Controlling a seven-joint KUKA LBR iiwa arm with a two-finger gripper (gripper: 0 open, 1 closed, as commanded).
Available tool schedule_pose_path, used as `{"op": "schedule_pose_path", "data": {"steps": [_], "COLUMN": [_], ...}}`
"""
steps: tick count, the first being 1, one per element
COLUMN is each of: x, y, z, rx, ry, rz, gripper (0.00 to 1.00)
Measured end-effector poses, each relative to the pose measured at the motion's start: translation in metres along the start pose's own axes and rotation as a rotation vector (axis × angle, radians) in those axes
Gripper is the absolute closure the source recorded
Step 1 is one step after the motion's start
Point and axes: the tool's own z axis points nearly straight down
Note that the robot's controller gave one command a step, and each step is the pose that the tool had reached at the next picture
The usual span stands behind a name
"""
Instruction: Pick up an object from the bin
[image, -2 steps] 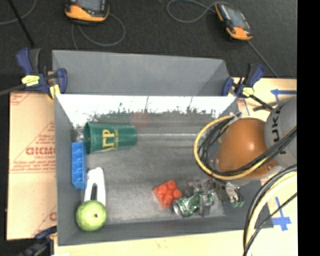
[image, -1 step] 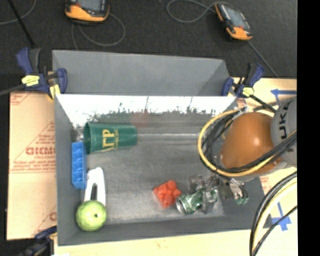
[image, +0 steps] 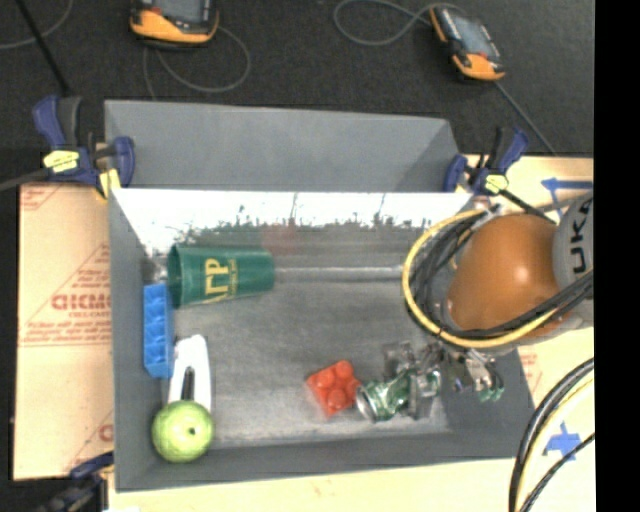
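My gripper (image: 424, 373) is low in the bin's front right corner, just below the arm's orange cover. A crumpled shiny green and silver thing (image: 383, 399), like a crushed can, lies right against its lower left side. Whether the gripper has hold of it I cannot tell. A red knobbly plastic piece (image: 333, 387) rests just left of the green thing, touching it or nearly so.
A dark green cup (image: 218, 274) with yellow letters lies on its side at the back left. Along the left wall lies a blue studded block (image: 156, 329), with a white handled thing (image: 190, 373) and a green apple (image: 182, 431) at the front left corner.
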Motion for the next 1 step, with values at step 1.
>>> {"op": "schedule_pose_path", "data": {"steps": [1], "x": [-0.0005], "y": [-0.0003], "z": [-0.0066], "rx": [0.001], "ry": [-0.001], "rz": [0.0], "gripper": [1.0]}}
